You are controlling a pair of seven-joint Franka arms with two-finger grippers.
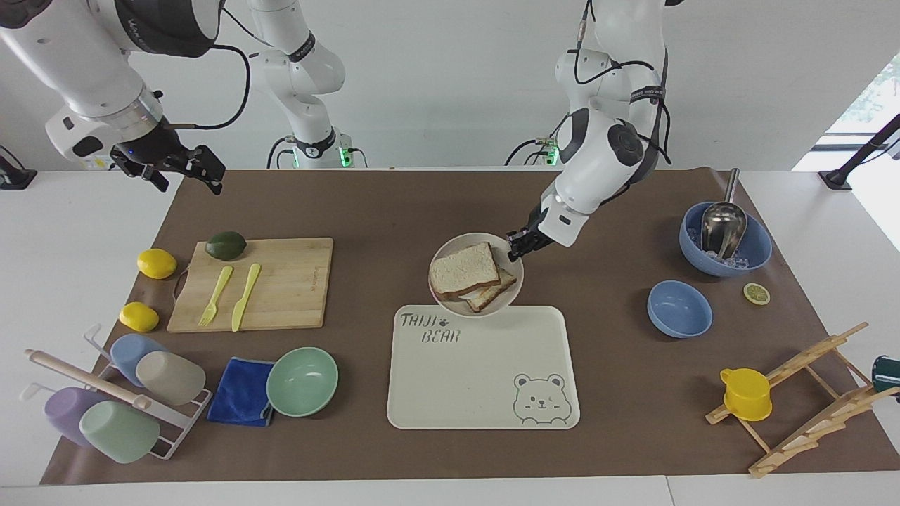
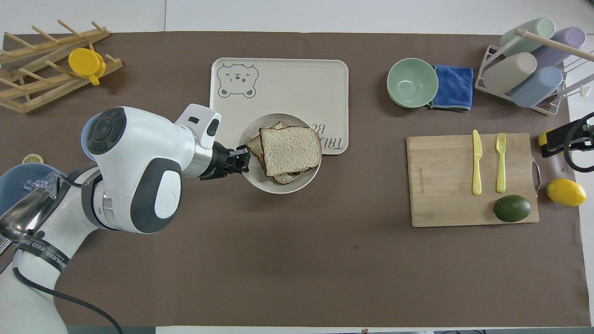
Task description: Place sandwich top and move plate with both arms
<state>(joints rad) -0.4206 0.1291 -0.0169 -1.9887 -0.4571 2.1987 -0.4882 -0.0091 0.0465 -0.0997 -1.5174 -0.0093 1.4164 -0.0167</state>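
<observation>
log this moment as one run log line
left gripper: shut on plate rim, plate raised over bear tray edge | sandwich top: on stack in plate | right gripper: waiting, over table corner

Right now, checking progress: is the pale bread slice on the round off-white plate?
Yes: pale bread slice tops the stack on the round off-white plate.

The sandwich top (image 1: 463,268) hides whatever filling lies beneath; the right gripper's (image 2: 564,139) fingers look wide open.

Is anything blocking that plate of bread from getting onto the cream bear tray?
Nothing visible does. The left gripper holds the plate by its rim over the bear tray's edge nearest the robots, and the tray's surface is bare. The right gripper waits over the table corner.
</observation>
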